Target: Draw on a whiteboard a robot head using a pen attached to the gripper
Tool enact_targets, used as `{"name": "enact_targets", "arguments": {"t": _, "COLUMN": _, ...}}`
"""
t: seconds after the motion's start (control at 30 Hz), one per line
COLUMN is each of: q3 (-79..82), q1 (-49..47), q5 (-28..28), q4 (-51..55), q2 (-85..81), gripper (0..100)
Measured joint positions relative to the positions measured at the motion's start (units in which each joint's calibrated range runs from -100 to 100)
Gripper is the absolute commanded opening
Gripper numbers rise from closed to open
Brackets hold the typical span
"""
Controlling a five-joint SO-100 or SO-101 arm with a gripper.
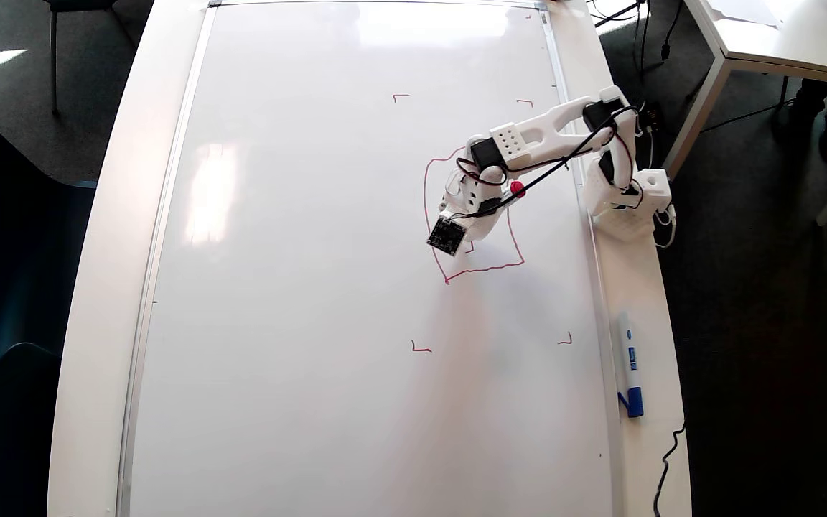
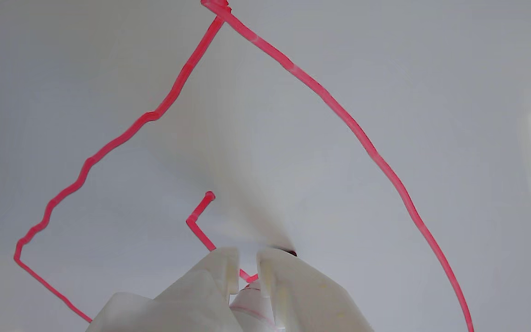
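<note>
While the gripper (image 2: 248, 258) is clamping its fingers on the pen (image 2: 251, 302), tip's touching the whiteboard (image 1: 313, 287) inside the red robot head (image 1: 485, 270) outline, w/ a small hooked stroke beside it.

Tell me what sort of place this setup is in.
Probably an office or lab workroom. A large whiteboard lies flat on a white table, a second white table stands at the upper right in the overhead view, and dark carpet-like flooring with loose cables surrounds them.
</note>
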Motion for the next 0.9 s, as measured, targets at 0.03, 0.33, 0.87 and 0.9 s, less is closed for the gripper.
{"name": "enact_targets", "arguments": {"t": 0.03, "q3": 0.00, "q1": -0.30, "q5": 0.00, "q4": -0.08, "q2": 0.00, "gripper": 1}}
{"name": "enact_targets", "arguments": {"t": 0.33, "q3": 0.00, "q1": -5.20, "q5": 0.00, "q4": -0.08, "q2": 0.00, "gripper": 1}}
{"name": "enact_targets", "arguments": {"t": 0.87, "q3": -3.11, "q1": -5.96, "q5": 0.00, "q4": 0.00, "q2": 0.00, "gripper": 1}}
{"name": "enact_targets", "arguments": {"t": 0.9, "q3": -3.47, "q1": -5.58, "q5": 0.32, "q4": 0.00, "q2": -0.59, "gripper": 1}}
